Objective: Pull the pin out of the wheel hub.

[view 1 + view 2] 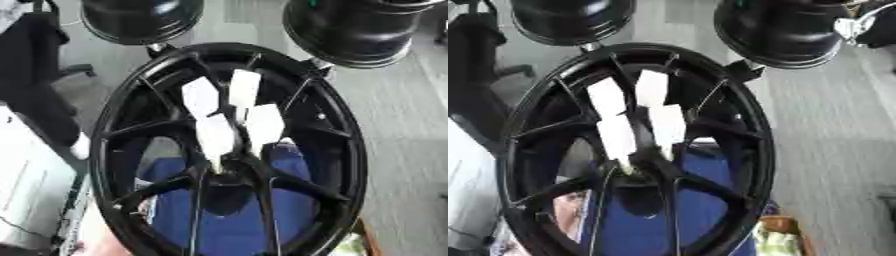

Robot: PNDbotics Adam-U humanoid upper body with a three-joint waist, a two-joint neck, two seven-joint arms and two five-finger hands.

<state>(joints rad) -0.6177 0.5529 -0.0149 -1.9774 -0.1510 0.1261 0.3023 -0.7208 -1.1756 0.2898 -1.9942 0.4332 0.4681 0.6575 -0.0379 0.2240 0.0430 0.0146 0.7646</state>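
A black wheel hub lies flat, filling the middle of the view. Four white pins stick out of its centre, fanned upward. Two more black rims hang behind it. Only a bit of one robot hand shows, at the top right edge, so the fingers cannot be judged.

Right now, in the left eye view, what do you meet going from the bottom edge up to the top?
Blue sheet seen through black metal spokes → black wheel hub centre → white flat pins → two more black round wheels.
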